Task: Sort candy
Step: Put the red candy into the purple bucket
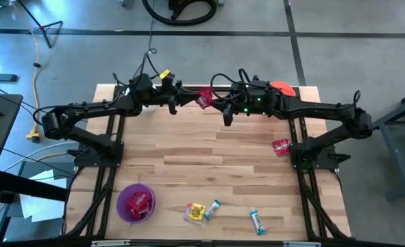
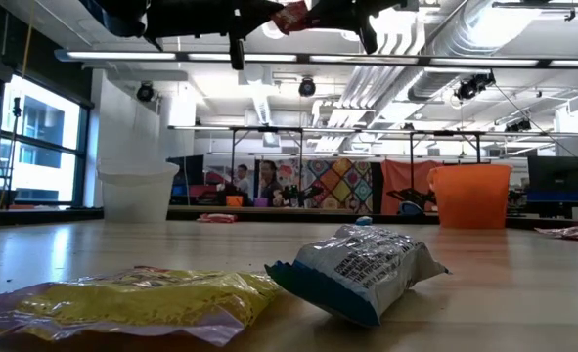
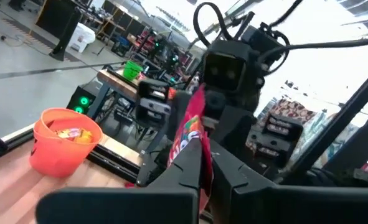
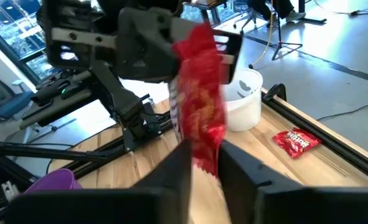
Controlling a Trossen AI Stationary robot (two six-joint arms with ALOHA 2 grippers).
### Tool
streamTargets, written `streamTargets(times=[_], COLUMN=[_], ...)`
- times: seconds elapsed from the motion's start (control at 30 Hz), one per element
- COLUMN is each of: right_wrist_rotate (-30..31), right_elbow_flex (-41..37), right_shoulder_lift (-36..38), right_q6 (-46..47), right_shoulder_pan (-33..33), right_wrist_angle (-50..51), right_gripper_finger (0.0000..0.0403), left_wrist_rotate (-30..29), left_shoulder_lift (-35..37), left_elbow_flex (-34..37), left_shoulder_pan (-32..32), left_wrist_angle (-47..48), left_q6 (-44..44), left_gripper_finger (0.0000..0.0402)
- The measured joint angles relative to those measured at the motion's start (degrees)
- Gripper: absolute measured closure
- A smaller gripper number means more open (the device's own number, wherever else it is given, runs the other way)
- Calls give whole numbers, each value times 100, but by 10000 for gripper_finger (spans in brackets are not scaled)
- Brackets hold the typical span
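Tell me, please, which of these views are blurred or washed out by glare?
Right wrist view: the red candy between the grippers is motion-smeared. Left wrist view: soft throughout, background blown out white. Low view: nearest yellow wrapper out of focus, ceiling lights glaring. High view: evenly lit.

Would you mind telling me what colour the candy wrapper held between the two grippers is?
Red; the candy wrapper shows best in the right wrist view.

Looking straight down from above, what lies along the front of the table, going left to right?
Purple bucket with red candy inside → yellow candy → light-blue candy touching it → another light-blue candy. Farther back, both claws meet on a red candy held in the air.
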State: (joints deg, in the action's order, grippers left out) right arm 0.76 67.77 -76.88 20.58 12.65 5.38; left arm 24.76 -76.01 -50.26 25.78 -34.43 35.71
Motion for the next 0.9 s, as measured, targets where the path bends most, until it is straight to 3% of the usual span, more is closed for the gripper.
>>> streamTargets(times=[0.27,0.47,0.63,0.9], right_wrist_rotate=[23,-50,-315,-884], right_elbow_flex=[0,-2,-2,-2], right_shoulder_lift=[0,0,0,0], right_q6=[-26,-475,-911,-1210], right_shoulder_pan=[59,142,298,754], right_wrist_angle=[209,567,798,1026], right_gripper_finger=[219,201,241,386], left_wrist_rotate=[-78,-112,-344,-490], left_shoulder_lift=[726,1622,2355,2899], left_elbow_flex=[2,2,2,-195], left_shoulder_pan=[7,-244,-974,-3099], left_wrist_angle=[1689,3217,4979,6843], left_q6=[-624,-641,-57,1909], left_gripper_finger=[401,401,401,401])
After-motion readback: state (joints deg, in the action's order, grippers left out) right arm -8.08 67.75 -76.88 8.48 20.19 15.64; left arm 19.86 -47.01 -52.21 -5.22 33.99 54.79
